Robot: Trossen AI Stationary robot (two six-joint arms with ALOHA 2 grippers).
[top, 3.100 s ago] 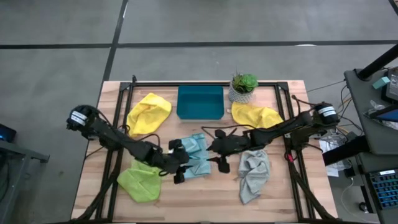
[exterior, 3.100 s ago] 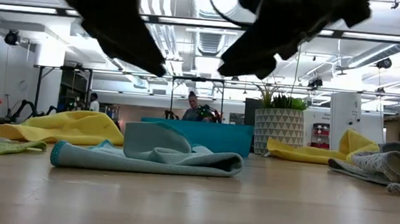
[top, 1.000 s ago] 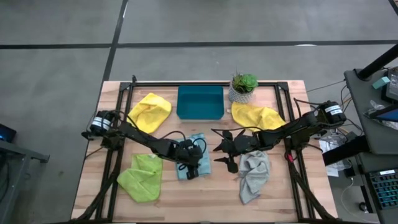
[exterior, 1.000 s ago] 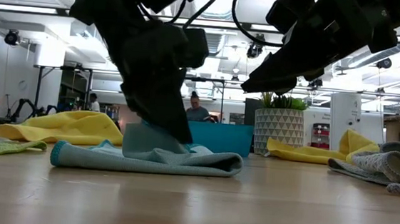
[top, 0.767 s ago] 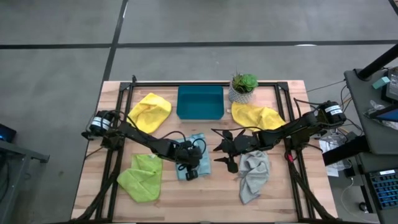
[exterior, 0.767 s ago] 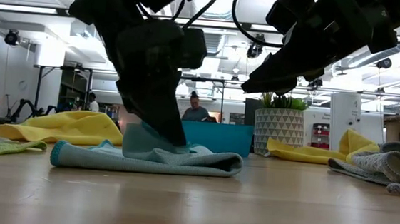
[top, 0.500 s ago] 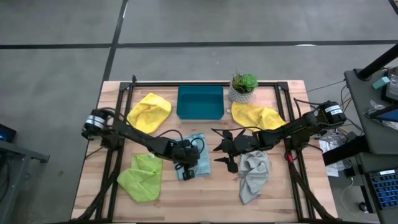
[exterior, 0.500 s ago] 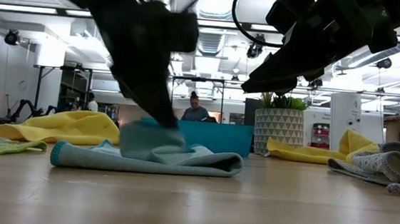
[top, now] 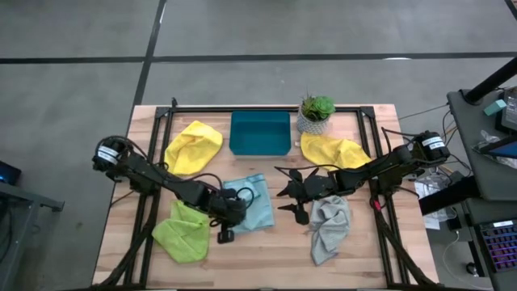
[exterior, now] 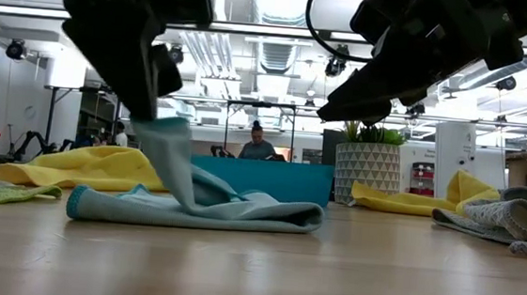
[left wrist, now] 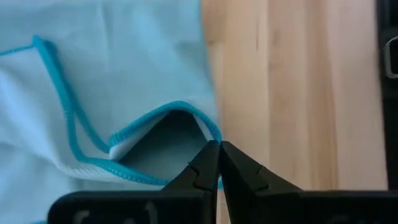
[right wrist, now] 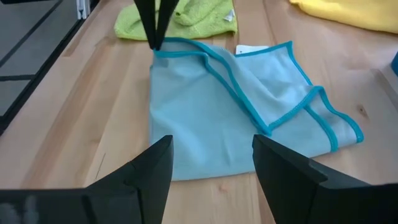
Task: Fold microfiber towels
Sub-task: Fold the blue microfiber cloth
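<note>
Light blue cloth is what changed: your left gripper point(top: 224, 212) has clamped shut on a corner of the light blue towel point(top: 257, 212) in front of the teal tray point(top: 259, 134) and dragged it outward, opening the cloth for folding. Your right gripper point(top: 292, 195) hovers spread and empty beside that towel; grey towel point(top: 329, 225), lime towel point(top: 184, 232) and plant point(top: 316, 112) crowd around.

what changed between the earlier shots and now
The left gripper came down onto the light blue towel, shut its fingers on an edge and drew it up and toward the table's left, spreading the cloth. The right gripper stayed hovering open beside it. The other towels, teal tray and plant did not move.
</note>
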